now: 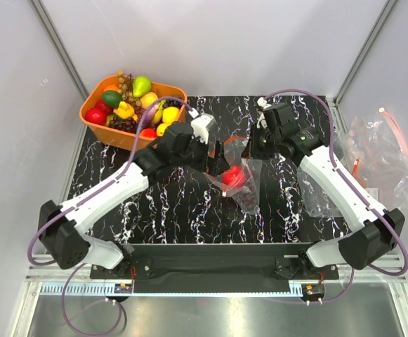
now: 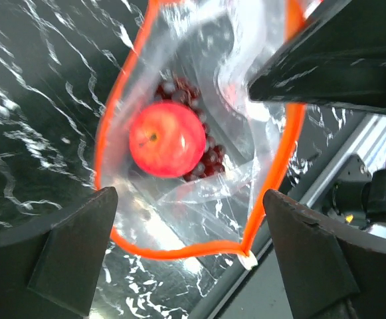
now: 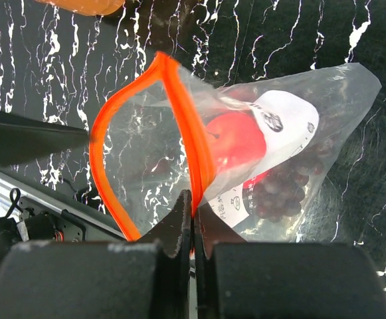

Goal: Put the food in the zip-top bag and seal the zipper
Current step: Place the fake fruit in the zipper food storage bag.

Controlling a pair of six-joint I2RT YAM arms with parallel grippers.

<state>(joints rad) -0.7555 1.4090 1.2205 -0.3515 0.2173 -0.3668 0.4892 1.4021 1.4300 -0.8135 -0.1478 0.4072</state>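
In the left wrist view the red apple covers most of the grape bunch, and the zipper runs off the top edge. The right wrist view cuts the orange basket to a sliver, and a white label hides part of the apple.

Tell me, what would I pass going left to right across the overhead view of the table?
orange basket full of toy fruit → zip-top bag with a red apple inside → heap of clear bags at the far right edge.
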